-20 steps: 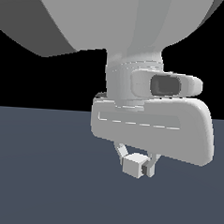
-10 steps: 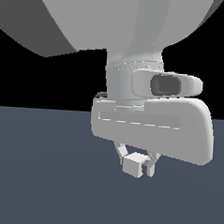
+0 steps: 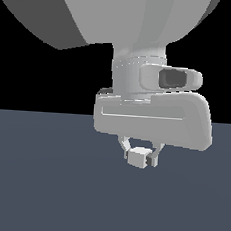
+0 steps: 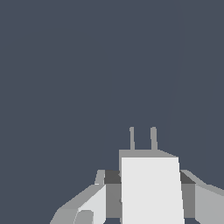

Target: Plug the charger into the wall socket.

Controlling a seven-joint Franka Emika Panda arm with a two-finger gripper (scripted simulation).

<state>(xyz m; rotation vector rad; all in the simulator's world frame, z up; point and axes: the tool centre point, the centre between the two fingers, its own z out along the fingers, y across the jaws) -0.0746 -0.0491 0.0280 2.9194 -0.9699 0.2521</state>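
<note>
Gripping the charger [image 3: 137, 157] with the gripper [image 3: 139, 156], both fingers pressing on the small white block from its two sides. Hanging under the big grey robot hand [image 3: 153, 119], low over the dark blue-grey floor [image 3: 45, 190], not touching it. Filling the top of the exterior view with the huge rounded arm [image 3: 133, 17], black behind it. Sitting a little toward the exterior view's right under the hand, with one dark finger pad [image 3: 149, 160] showing on that side of the block. Showing up large in the wrist view too: the charger [image 4: 151, 188] as a bright white box held between the grey fingers [image 4: 192, 197], with dark pads squeezed against both of its sides. Sticking out from the far end of the box, two thin grey prongs [image 4: 142, 139], side by side, straight and pointing away from the camera. Pointing at nothing but plain dark floor [image 4: 65, 78]. Looking for the wall socket in both views and not finding it.
</note>
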